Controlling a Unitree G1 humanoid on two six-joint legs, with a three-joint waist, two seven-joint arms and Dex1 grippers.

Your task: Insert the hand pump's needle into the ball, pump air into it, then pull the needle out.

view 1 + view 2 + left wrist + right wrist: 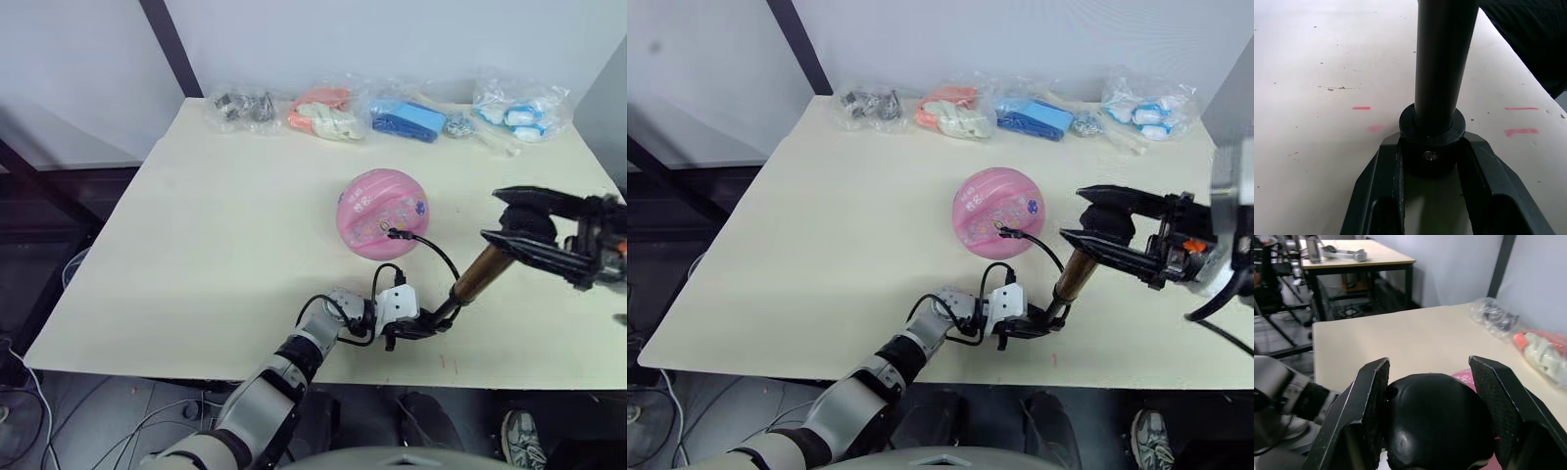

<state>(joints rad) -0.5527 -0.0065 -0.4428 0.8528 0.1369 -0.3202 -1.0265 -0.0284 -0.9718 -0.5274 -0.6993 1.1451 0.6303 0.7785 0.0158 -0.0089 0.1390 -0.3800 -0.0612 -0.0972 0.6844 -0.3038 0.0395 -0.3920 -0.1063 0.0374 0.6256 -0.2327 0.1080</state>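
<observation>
Low at the table's [196, 245] near edge, the pump's [477, 277] black base is clamped by the left gripper [416, 328]. Behind it, the pink ball [382, 212] is pierced by the needle [393, 233]. Rightward, the pump's round handle is grasped by the right gripper [509, 215].

The left arm's black two-fingered gripper [419, 327] is held low, clamped on the pump's black base cap. The right arm's black two-fingered gripper [1095, 217] is raised, closed around its rounded black handle.
</observation>
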